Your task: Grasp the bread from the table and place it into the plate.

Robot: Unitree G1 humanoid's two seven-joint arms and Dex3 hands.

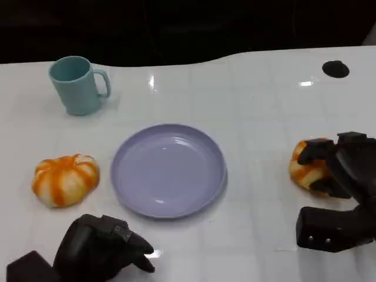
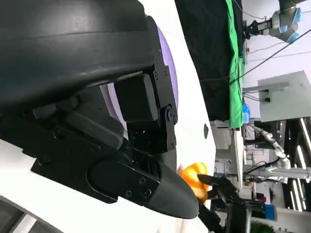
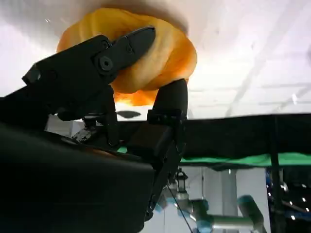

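Toward the left edge of the white tabletop [image 1: 247,94], an orange-and-white bread roll [image 1: 64,179] is seen lying in front of a teal mug [image 1: 76,84] set near the far edge, while the left hand [image 1: 103,249] is held at the near edge with its fingers curled in on nothing. At the middle, an empty lilac plate [image 1: 168,170] is shown. Near the right edge, well apart from the plate, a second bread [image 1: 306,170] is enclosed by the fingers [image 3: 129,46] of the right hand [image 1: 341,167], resting on the tabletop.
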